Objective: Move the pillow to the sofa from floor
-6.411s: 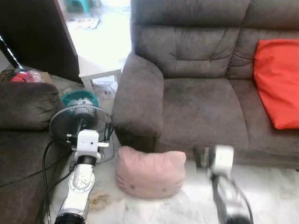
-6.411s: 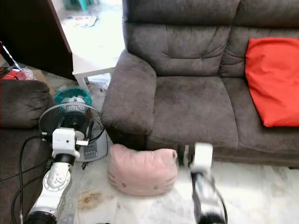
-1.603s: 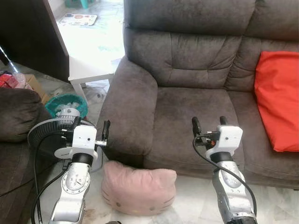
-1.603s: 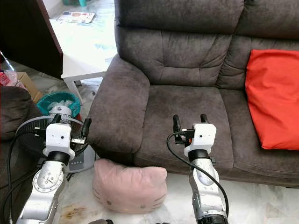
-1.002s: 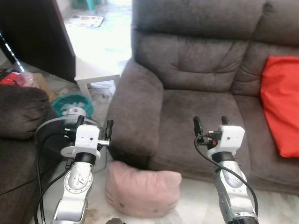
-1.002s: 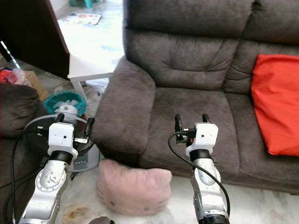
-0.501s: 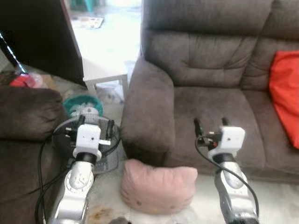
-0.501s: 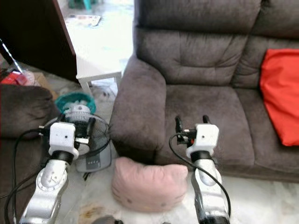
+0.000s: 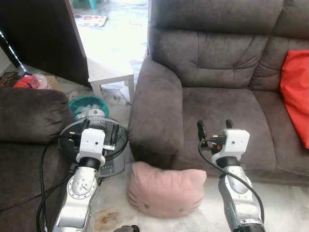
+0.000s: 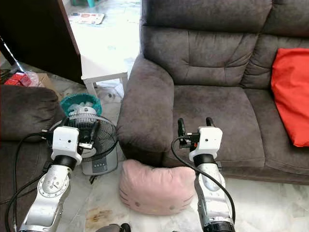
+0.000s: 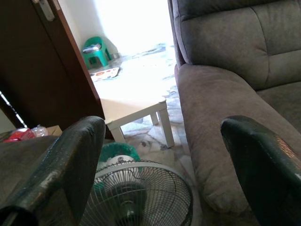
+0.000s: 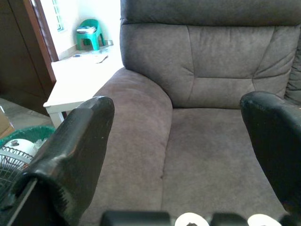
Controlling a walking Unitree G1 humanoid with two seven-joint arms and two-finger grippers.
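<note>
Two hands are held up with fingers spread and nothing between them: the left hand (image 9: 97,130) over the round black wire-caged floor fan (image 9: 94,141), the right hand (image 9: 213,128) before the dark grey fabric sofa (image 9: 219,104). The pink cat-face pillow (image 9: 165,188) is seen lying on the pale marble floor (image 9: 285,212), at six o'clock from the sofa's armrest and touching its base. Trouble could be expected at nine o'clock: a low reach may snag the fan's cage or the black cable (image 9: 46,164). A one-sided pinch could let the soft pillow sag and slip.

Pink cat-face pillow (image 9: 165,189), dark grey sofa (image 9: 217,92), red cushion (image 9: 296,104), teal basket (image 9: 87,104)
</note>
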